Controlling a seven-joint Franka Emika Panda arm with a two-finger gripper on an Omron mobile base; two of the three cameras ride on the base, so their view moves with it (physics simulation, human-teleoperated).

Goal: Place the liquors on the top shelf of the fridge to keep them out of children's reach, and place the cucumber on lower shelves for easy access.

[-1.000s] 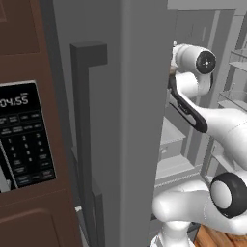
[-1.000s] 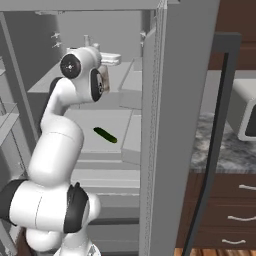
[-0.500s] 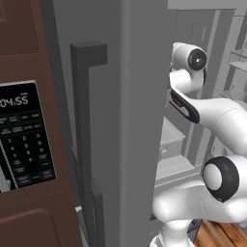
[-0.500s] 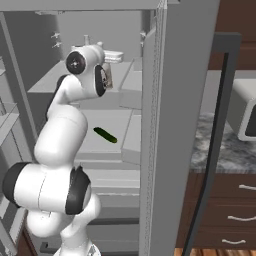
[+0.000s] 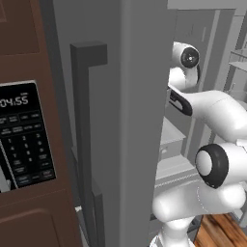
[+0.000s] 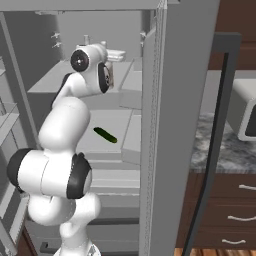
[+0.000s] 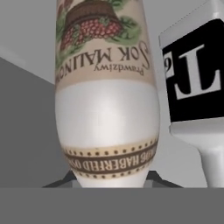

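In the hand view a cream-white liquor bottle (image 7: 107, 109) with a berry label stands very close, appearing inverted, and my gripper (image 7: 111, 181) is shut on it, the dark fingertips (image 7: 65, 180) flanking it. Right beside it is the squat liquor bottle (image 7: 197, 83) with a black label and white neck. In the right base view my gripper (image 6: 118, 54) reaches into the fridge (image 6: 170, 125) at the level of the top shelf (image 6: 50, 80). The dark green cucumber (image 6: 105, 134) lies on a lower shelf (image 6: 120, 145).
The open grey fridge door (image 5: 120, 120) with its dark handle (image 5: 84, 125) stands at my arm's left. A microwave panel (image 5: 24, 135) sits in brown cabinetry. At the right are a white microwave (image 6: 245, 110), a stone counter (image 6: 215, 147) and drawers (image 6: 240, 205).
My arm has reached further up and deeper into the fridge, carrying the hand toward the back at top-shelf height. The cucumber has stayed put.
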